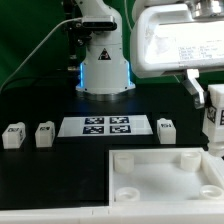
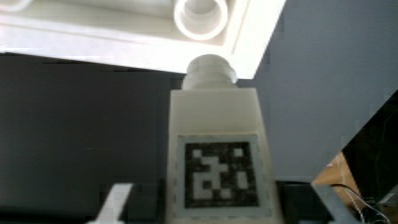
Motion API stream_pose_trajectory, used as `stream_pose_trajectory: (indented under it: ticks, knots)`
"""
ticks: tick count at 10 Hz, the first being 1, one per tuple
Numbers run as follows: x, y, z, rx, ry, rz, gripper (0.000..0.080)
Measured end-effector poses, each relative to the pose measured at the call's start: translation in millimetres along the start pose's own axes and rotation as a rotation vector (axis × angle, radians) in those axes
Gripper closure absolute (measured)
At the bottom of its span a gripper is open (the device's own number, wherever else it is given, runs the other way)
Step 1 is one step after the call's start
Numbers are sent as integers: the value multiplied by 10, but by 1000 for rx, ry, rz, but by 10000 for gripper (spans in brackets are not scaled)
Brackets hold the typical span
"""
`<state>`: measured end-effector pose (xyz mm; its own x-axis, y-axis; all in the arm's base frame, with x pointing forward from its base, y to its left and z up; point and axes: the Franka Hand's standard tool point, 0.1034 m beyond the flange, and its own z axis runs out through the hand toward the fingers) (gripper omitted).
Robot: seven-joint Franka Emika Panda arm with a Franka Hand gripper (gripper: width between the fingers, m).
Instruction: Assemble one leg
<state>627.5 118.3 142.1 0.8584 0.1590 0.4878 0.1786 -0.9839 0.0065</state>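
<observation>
The black bench [image 1: 40, 175] carries everything. The arm's base [image 1: 104, 62] stands at the middle of its far edge. A large white panel [image 1: 165, 180] with round corner sockets [image 2: 199, 14] lies at the near edge, filling the corner on the exterior view's right. The marker board [image 1: 105, 126] lies flat between the base and the panel. One loose leg [image 1: 166, 129] lies just beside the board's end on the exterior view's right. Two more lie near the edge on the exterior view's left.

The end effector [image 1: 214, 112] hangs at the edge on the exterior view's right, by the panel's far corner. Its fingers [image 2: 121, 205] are clamped on the leg [image 2: 217, 140]. The leg's tag faces the wrist camera and its round peg points toward a panel socket.
</observation>
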Motion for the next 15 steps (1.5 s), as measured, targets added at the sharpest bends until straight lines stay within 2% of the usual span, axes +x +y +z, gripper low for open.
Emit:
stream_pose_trajectory:
  ticks: [1,2,3,5,9,12,15]
  knots:
    - [9,79,125,-4,-3,-7,508]
    - [-50,52,235,0,4,1,508]
    - [-91,49,272,2,-3,-4,508]
    - [-162,100,338,-2,-16,-13,508]
    - [-319,1,448,8,-43,-9,508]
    - [-390,-28,510,11,-52,-14,508]
    - [-374,-34,523,10,-4,-10,508]
